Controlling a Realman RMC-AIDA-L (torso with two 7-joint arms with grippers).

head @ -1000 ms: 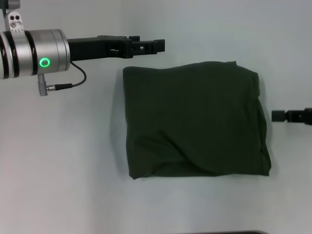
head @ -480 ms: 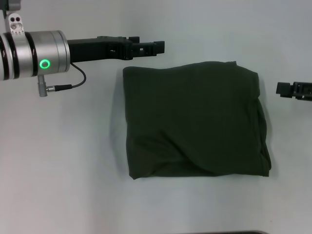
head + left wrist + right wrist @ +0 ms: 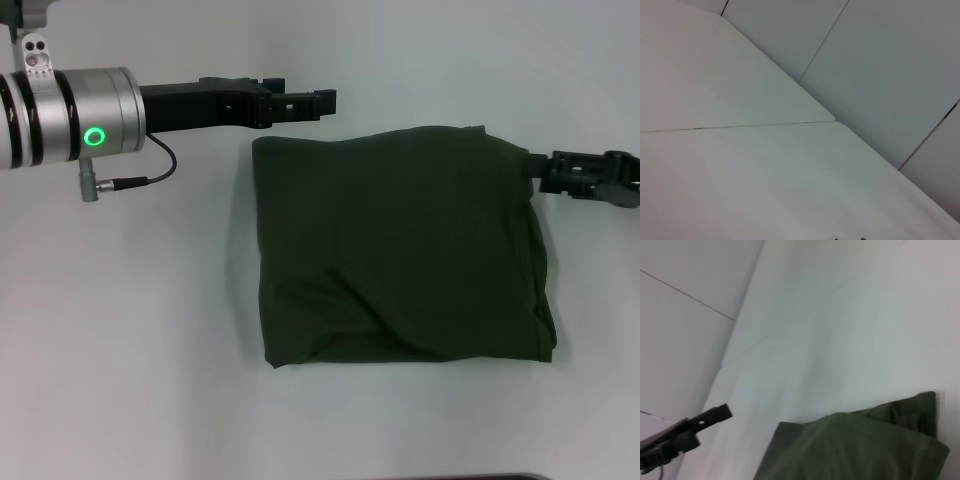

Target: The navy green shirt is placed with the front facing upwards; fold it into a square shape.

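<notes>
Navy green shirt [image 3: 400, 250] lies folded into a rough square in the middle of the white tabletop [image 3: 130, 340], plain green cloth facing up, with soft creases running across the half nearer the front edge and a slightly bulging fold along its right side. At the shirt's far right corner the right gripper [image 3: 545, 172] reaches in from the right edge of the tabletop, its tip touching the cloth; whether its claw is apart or together cannot be told. The left gripper [image 3: 325, 100] hangs just beyond the shirt's far left corner, toward the tabletop's far edge, clear of the cloth; its claw is fully apart.
</notes>
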